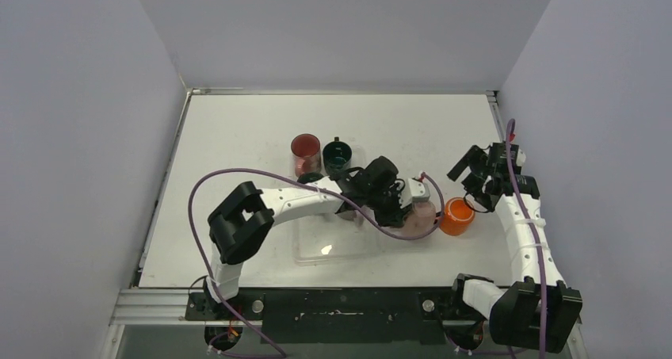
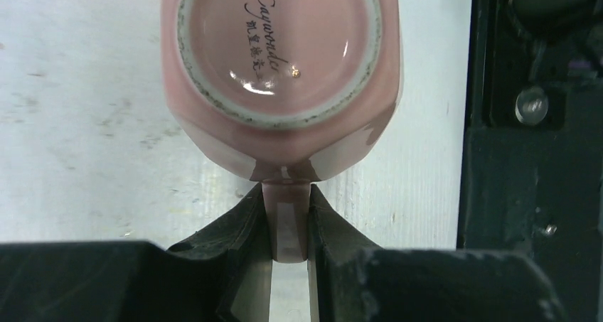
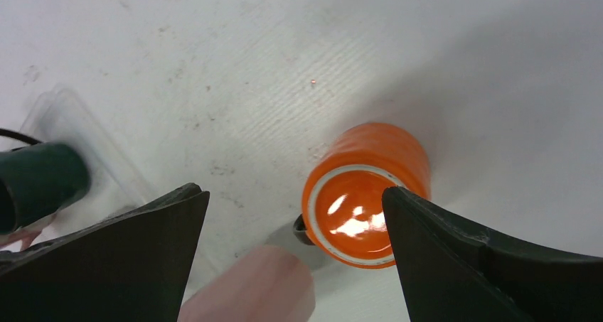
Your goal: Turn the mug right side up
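The pink mug (image 2: 277, 52) is bottom up, its base facing the left wrist camera, near the table's (image 1: 238, 129) middle and just left of the orange mug (image 1: 457, 216). The left gripper (image 2: 286, 194) is clamped on its handle (image 2: 286, 226), one finger on each side. The right gripper (image 3: 291, 194) hangs over the orange mug with jaws spread wide, holding nothing; a red mug (image 1: 305, 153) and a green mug (image 1: 338, 154) stand farther back.

the only writing is on the upturned base of the pink mug (image 2: 277, 52). it is a dark cursive brand word inside the foot ring that reads roughly "cayuorder", though the letters are not certain. under it runs a short row of chinese characters, too small to read.
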`<state>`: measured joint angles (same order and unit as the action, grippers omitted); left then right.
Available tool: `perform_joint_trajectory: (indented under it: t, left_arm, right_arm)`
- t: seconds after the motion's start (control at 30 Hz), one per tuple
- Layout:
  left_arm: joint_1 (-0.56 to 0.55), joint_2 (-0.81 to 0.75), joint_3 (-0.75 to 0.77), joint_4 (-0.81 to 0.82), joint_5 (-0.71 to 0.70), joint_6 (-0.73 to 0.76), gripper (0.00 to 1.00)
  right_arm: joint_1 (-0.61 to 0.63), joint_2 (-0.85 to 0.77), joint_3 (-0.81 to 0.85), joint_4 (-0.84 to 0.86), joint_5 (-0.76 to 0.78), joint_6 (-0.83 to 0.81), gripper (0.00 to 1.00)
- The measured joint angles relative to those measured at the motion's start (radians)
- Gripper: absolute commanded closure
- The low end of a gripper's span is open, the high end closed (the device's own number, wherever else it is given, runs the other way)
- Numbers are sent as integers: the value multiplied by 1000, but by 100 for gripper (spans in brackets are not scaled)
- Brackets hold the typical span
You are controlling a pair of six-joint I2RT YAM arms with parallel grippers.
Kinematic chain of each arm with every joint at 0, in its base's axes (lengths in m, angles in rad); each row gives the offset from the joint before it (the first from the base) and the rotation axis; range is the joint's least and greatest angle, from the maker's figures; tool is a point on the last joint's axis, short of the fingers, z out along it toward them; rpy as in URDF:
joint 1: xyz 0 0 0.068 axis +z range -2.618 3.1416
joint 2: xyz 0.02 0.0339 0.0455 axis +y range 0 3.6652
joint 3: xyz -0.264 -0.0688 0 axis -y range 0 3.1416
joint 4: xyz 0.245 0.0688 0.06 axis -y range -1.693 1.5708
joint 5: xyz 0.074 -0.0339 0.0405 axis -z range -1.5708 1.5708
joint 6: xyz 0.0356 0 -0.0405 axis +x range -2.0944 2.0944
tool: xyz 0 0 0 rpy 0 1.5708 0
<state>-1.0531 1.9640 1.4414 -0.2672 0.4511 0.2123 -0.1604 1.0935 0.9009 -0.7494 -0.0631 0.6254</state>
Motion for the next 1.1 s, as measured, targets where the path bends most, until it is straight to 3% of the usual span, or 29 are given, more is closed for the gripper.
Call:
perform_joint_trajectory:
  t: [0.4, 0.57, 0.83, 1.1]
  left_arm:
    - [96, -162, -29, 158, -33, -266, 100]
    - [168, -210, -23, 135, -69, -352, 100]
    - [277, -266, -21, 44, -130, -432, 100]
    - [426, -354, -23, 39, -146, -582, 100]
  right_arm:
    - [52, 4, 116, 75, -221, -105, 0]
    - [60, 11, 219, 100, -262, -124, 0]
    - [63, 45, 238, 145, -394, -116, 1]
    - [134, 35, 142, 404, -629, -4, 1]
